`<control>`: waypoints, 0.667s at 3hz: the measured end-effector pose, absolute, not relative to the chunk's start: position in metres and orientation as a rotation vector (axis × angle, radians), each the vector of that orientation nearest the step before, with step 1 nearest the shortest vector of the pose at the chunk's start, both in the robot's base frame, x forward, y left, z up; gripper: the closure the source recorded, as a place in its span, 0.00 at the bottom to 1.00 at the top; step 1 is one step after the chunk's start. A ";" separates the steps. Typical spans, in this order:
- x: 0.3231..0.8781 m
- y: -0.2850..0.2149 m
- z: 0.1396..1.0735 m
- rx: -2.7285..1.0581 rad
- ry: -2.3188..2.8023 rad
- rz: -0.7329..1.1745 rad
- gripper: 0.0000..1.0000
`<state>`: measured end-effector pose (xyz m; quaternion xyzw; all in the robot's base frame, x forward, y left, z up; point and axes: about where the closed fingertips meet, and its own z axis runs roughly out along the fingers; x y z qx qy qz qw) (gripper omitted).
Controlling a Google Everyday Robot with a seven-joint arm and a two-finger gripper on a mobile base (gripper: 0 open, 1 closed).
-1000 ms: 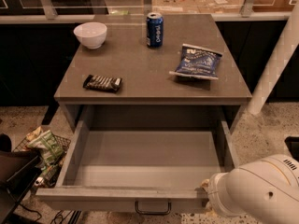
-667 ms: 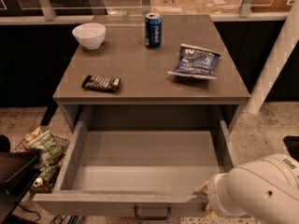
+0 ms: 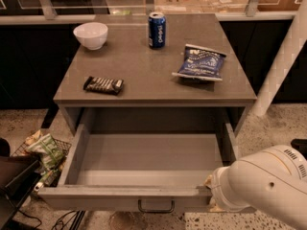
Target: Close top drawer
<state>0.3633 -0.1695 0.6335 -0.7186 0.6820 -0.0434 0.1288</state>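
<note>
The top drawer (image 3: pixel 144 162) is pulled far out of the grey cabinet and its grey box is empty. Its flat front (image 3: pixel 96 199) carries a small dark bar handle (image 3: pixel 156 206) at centre, near the bottom edge of the view. My white arm (image 3: pixel 266 186) comes in from the lower right. The gripper (image 3: pixel 211 193) sits at the right end of the drawer front, mostly hidden behind the arm's round white housing.
On the cabinet top (image 3: pixel 144 75) lie a white bowl (image 3: pixel 90 35), a blue soda can (image 3: pixel 157 29), a blue chip bag (image 3: pixel 200 63) and a dark snack bar (image 3: pixel 103 85). A wire basket with snack packs (image 3: pixel 45 152) stands on the floor at left. A white post (image 3: pixel 283 66) rises at right.
The view has not shifted; the drawer front sits a little higher in the picture. The arm stays at the drawer front's right end. The drawer remains open.
</note>
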 end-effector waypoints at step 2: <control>0.401 -0.171 0.651 -2.115 1.940 -0.193 1.00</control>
